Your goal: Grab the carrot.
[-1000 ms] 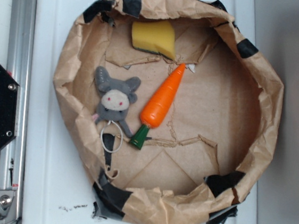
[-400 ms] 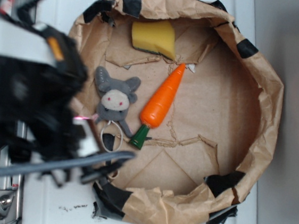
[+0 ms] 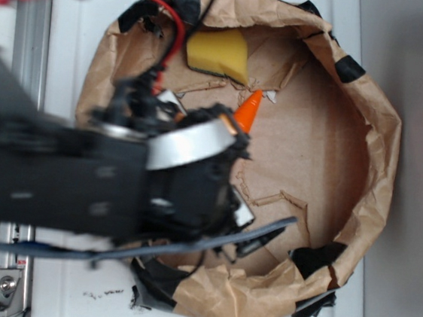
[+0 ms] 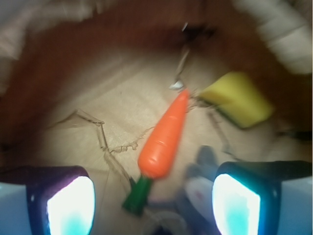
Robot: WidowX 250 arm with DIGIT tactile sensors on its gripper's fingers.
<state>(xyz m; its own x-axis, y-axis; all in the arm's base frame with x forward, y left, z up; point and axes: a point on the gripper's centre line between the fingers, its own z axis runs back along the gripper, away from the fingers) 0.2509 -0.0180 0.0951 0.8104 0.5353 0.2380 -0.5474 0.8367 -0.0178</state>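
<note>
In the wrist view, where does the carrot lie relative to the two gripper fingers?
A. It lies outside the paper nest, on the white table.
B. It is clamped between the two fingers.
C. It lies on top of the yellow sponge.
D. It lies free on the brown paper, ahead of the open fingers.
D. The carrot rests on the brown paper beyond the gripper, whose fingers stand wide apart and touch nothing.

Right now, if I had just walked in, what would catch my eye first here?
Probably the big black robot arm, which fills the left of the overhead view and covers the left part of the brown paper bowl. Next, the bright orange carrot: in the wrist view it lies on the paper floor below the open gripper, apart from its fingers. A yellow sponge sits beyond the carrot's tip.
</note>
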